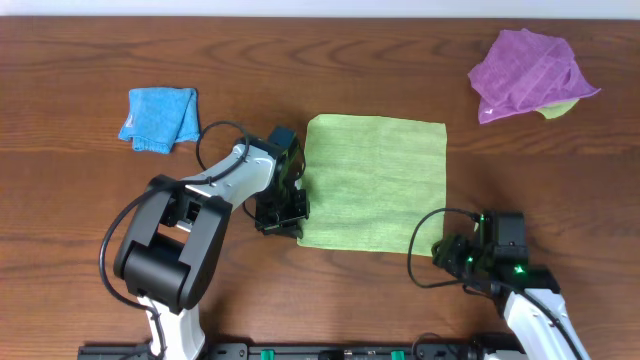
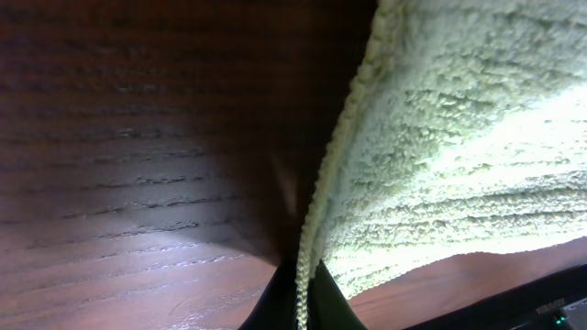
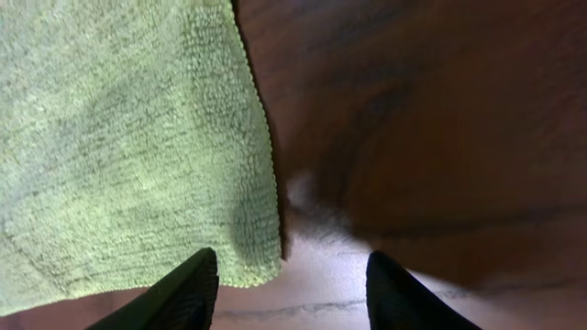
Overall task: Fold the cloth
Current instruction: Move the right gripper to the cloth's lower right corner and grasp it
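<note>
In the middle of the table (image 1: pixel 90 200), a little toward its near edge, the cloth (image 1: pixel 375 185) lies flat and open, with its four edges nearly straight. At the near left corner of the cloth, the left gripper (image 1: pixel 288 218) is closed tight on the hem. At the near right corner, the right gripper (image 1: pixel 452 252) stands with its jaws apart and holds nothing.

Bare wood surrounds the cloth on all sides. The blue cloth (image 1: pixel 160 118) toward the far left and the purple cloth (image 1: pixel 530 72) near the far right corner are both well apart from it.

The left wrist view shows what the overhead view does not: the stitched edge runs down into the pinched fingertips, with a dark shadow on the wood beside it. The right wrist view shows the corner of the cloth flat on the table between the two fingers (image 3: pixel 179 289), nearer to the left one. Whether it touches that finger I cannot tell.
</note>
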{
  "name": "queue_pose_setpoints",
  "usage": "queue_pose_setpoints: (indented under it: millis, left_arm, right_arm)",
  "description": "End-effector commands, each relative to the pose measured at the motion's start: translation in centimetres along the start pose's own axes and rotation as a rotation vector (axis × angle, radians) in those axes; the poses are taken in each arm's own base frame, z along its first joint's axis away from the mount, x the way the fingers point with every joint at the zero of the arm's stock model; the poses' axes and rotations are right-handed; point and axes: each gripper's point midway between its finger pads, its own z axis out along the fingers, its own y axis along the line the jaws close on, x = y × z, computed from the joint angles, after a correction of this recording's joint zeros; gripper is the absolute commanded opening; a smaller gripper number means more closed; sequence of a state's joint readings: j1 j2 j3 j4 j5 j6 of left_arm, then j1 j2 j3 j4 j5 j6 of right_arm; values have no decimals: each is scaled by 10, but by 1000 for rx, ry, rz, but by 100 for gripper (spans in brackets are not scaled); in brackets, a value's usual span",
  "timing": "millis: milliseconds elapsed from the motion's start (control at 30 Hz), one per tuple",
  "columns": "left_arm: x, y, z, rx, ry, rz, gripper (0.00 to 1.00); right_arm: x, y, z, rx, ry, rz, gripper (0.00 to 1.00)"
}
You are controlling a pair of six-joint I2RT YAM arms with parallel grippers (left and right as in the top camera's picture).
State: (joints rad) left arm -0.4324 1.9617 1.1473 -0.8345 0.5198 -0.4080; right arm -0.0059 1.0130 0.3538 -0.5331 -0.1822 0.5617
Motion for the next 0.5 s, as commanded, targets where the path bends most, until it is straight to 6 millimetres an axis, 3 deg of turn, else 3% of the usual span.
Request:
queue_pose_setpoints:
  millis: [0, 467]
  left_arm:
    - [0, 15, 4, -57, 0, 2, 6]
    - [2, 15, 4, -55, 8, 4, 6]
  right_arm:
    - [-3, -2, 1, 2, -16, 37, 51]
    - [-11, 10, 26, -55, 16, 57, 45]
